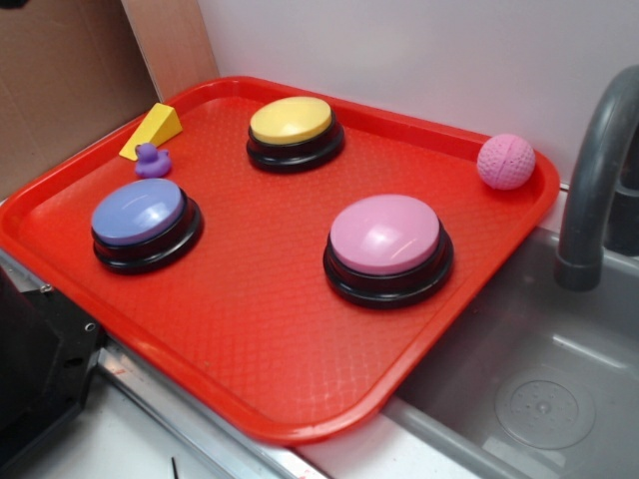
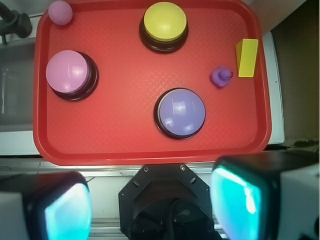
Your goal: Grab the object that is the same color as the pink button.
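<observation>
the jaws [image 2: 150, 210] hang wide open and empty, well short of the pink ball [image 2: 60, 12] at eleven o'clock on the tray [image 2: 125, 145]. round, it may roll off the rim; the pink button [image 2: 69, 72] or purple duck [image 2: 220, 76] could be mistaken for it.

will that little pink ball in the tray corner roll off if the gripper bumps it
Probably yes: the pink ball is round and sits free on the red tray, so a nudge should roll it. The raised rim beside it would likely stop it on that side. Its dimpled, grooved surface may give the fingers some grip. The gripper is wide open, away from it.
</observation>
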Robot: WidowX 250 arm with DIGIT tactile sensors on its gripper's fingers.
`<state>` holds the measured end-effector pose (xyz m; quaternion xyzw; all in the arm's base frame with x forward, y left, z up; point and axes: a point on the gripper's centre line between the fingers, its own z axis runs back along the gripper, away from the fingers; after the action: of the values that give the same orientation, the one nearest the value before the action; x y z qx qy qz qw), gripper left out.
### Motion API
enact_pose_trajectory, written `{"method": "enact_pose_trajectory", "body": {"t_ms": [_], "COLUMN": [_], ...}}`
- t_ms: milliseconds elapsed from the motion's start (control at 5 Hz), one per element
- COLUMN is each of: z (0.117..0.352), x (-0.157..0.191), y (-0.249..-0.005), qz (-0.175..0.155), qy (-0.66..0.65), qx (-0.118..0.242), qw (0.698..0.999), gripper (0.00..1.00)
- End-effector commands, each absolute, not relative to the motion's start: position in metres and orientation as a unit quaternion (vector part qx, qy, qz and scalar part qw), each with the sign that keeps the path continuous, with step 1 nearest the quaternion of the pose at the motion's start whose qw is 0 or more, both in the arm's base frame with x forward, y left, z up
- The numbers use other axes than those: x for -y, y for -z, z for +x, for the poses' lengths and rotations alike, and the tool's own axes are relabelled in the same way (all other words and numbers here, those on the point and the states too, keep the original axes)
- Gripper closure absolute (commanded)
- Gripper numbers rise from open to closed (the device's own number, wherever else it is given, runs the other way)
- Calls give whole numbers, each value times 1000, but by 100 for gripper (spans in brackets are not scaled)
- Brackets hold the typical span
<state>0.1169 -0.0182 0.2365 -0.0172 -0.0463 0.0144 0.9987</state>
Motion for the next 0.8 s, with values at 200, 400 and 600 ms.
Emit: {"method": "enact_pose_trajectory", "body": {"t_ms": [200,400,600], "z": [163,188,205], "x": [44,62,70], "y": [-220,-211,-201], "qz": [8,14,15], "qy": [12,34,29], "qx": [56,61,90], "qw": [998,997,995], "gripper": [0,0,0]}}
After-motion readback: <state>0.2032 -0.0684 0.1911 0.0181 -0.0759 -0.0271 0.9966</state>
